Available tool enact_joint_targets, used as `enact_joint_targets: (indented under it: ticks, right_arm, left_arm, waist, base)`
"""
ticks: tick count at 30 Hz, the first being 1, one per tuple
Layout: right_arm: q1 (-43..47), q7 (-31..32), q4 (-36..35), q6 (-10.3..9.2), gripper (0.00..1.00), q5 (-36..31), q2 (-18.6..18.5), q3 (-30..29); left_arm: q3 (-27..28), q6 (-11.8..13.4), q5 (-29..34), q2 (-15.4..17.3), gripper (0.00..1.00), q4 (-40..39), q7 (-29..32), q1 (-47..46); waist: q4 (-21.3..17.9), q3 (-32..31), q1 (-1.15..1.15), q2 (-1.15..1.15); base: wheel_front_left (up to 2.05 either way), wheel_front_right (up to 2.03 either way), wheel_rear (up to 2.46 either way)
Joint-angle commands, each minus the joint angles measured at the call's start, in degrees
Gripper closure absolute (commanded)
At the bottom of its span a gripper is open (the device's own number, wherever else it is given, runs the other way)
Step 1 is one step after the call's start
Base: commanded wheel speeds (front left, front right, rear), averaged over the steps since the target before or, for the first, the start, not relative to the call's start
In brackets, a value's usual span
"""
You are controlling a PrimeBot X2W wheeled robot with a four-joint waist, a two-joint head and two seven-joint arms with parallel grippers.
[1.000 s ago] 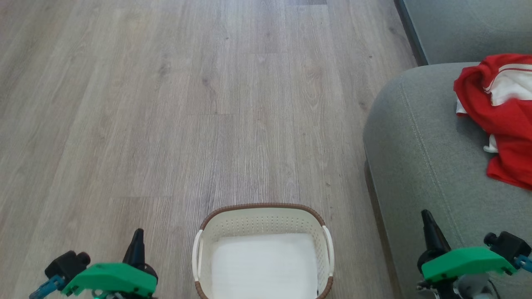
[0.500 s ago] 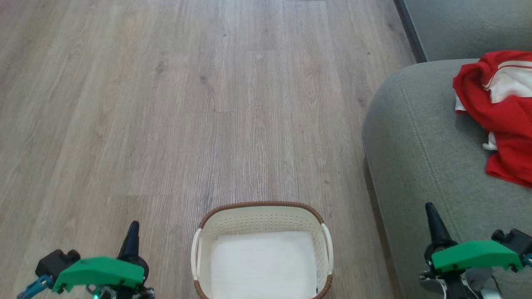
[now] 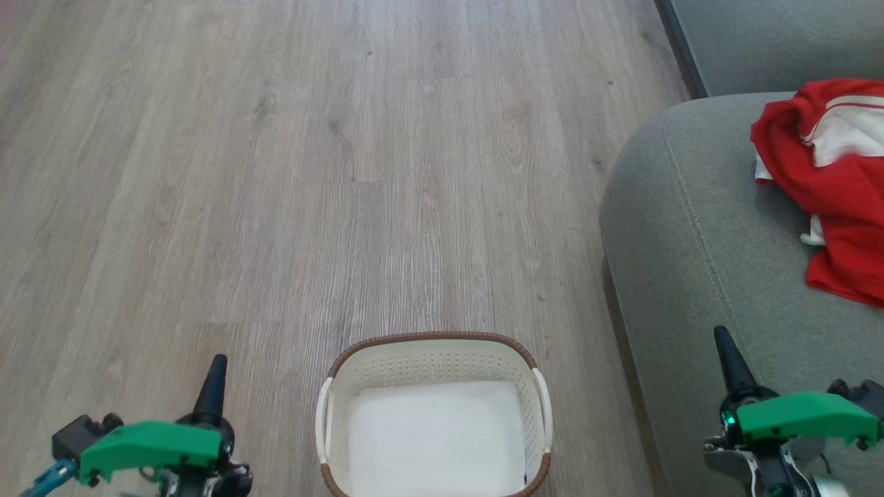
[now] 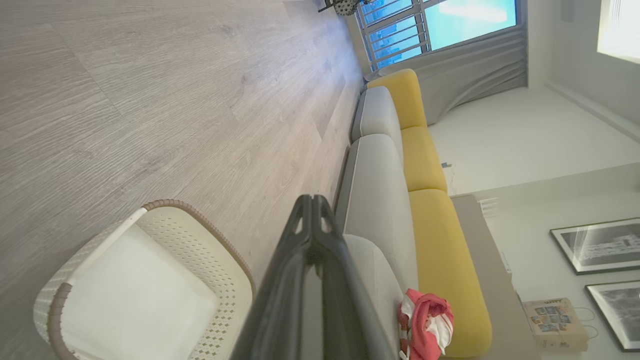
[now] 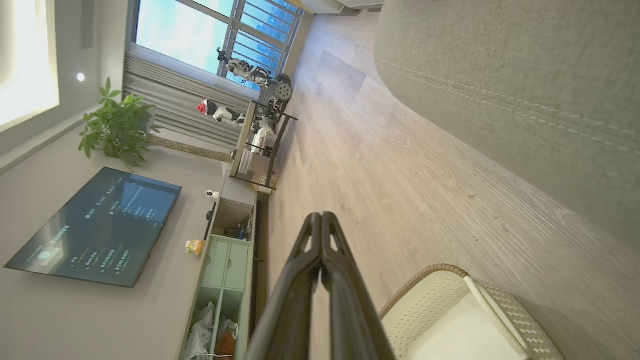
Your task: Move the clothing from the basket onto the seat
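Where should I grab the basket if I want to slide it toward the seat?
Take the white side handle nearest the left gripper, coming in from the basket's left. It stands off the perforated wall as a thin bar, so the jaws can probably close around it; the brown rim looks harder to pinch. The gripper is shut, so open it first.

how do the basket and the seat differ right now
The basket is white perforated plastic with a brown rim; the seat is grey-green fabric with a stitched seam. The basket is far smaller than the seat. The basket holds a flat white liner; the red clothing lies on the seat. Both have rounded corners.
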Motion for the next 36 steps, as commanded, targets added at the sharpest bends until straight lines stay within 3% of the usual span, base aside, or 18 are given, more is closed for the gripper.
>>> enact_joint_targets:
  ticks: [1, 36]
  right_arm:
    - [-3.2, 0.4, -2.2, 0.0, 1.0, 1.6, -0.3, 0.7]
    - [-5.4, 5.5, -3.4, -0.01, 1.0, 22.4, -0.3, -1.5]
  left_arm:
    - [2.5, -0.7, -1.3, 0.4, 1.0, -1.6, 0.6, -4.0]
    - [9.7, -6.8, -18.7, -1.9, 1.0, -1.1, 5.8, -7.3]
  waist:
    - [0.0, 0.0, 0.0, 0.0]
    - [-0.8, 1.1, 0.0, 0.0]
  base:
    - [0.0, 0.0, 0.0]
    - [0.0, 0.0, 0.0]
